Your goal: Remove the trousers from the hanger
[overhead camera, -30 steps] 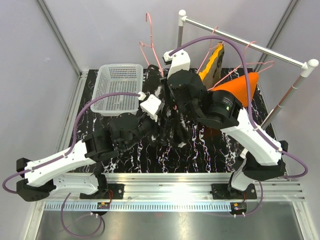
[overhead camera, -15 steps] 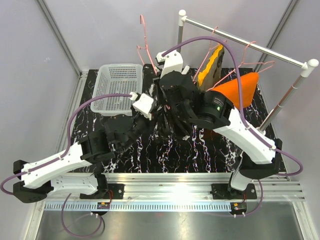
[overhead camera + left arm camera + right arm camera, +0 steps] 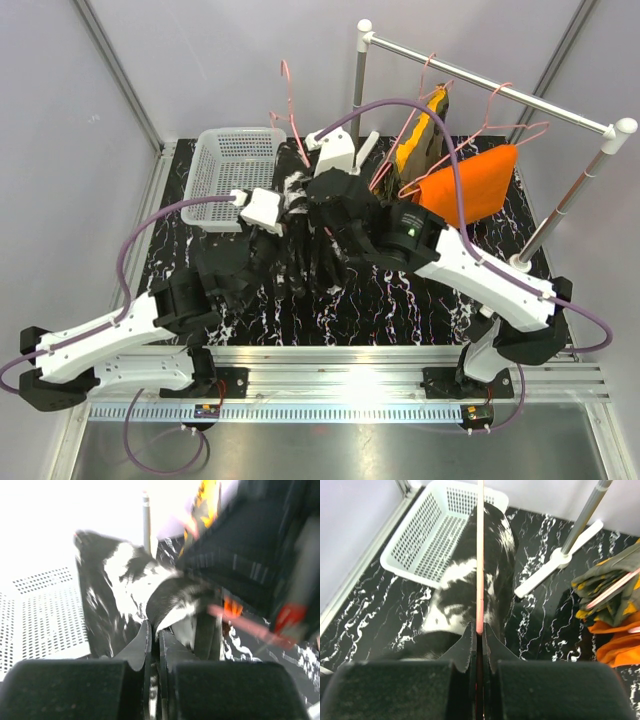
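Observation:
The black trousers with white speckles [image 3: 312, 240] hang from a pink hanger [image 3: 291, 95] over the middle of the table. My right gripper [image 3: 479, 630] is shut on the hanger's thin wire [image 3: 480, 555], with the speckled cloth [image 3: 470, 580] draped just below it. My left gripper [image 3: 155, 632] is shut on a fold of the same trousers [image 3: 125, 575], right beside the right arm. In the top view the left gripper [image 3: 288, 226] sits at the cloth's left side. The plain orange trousers [image 3: 470, 185] and the camouflage trousers [image 3: 425, 130] hang on the rail.
A white mesh basket [image 3: 235, 175] stands at the back left, close to the hanger. The clothes rail [image 3: 490, 85] crosses the back right on posts, and its white foot [image 3: 555, 572] lies on the black marbled table [image 3: 420, 300]. Grey walls enclose the sides.
Both arms have shifted left toward the basket, carrying the hanger and speckled trousers along. The left gripper has gone from open to shut on the cloth.

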You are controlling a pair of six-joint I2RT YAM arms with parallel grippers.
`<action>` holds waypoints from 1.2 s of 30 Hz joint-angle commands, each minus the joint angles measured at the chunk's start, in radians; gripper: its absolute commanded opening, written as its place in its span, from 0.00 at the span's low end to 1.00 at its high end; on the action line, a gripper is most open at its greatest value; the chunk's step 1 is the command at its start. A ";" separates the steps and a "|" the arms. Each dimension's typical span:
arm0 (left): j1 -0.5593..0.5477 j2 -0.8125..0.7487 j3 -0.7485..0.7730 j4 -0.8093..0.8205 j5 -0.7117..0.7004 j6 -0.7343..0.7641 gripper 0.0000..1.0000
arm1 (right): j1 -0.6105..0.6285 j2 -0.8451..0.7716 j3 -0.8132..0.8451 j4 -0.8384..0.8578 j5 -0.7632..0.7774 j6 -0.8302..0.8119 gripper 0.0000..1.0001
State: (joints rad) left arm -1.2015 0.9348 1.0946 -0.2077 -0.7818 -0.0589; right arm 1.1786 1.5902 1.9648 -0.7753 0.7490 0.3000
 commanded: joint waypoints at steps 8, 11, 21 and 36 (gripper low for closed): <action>0.002 -0.083 0.126 0.355 -0.195 0.166 0.00 | -0.060 -0.026 -0.193 0.168 -0.051 0.102 0.00; 0.002 -0.083 0.171 0.419 -0.224 0.260 0.00 | -0.069 -0.004 -0.216 0.163 -0.071 0.114 0.00; 0.101 -0.041 0.301 0.573 -0.343 0.495 0.00 | -0.077 -0.107 -0.461 0.206 -0.115 0.185 0.00; 0.620 0.114 0.464 0.174 -0.136 0.263 0.00 | -0.082 -0.352 -0.632 0.198 -0.199 0.189 0.00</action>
State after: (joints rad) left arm -0.6693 1.0195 1.4986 -0.0002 -1.0721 0.2996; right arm 1.1034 1.3487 1.3399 -0.6224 0.5980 0.4767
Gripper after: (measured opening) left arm 0.027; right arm 0.035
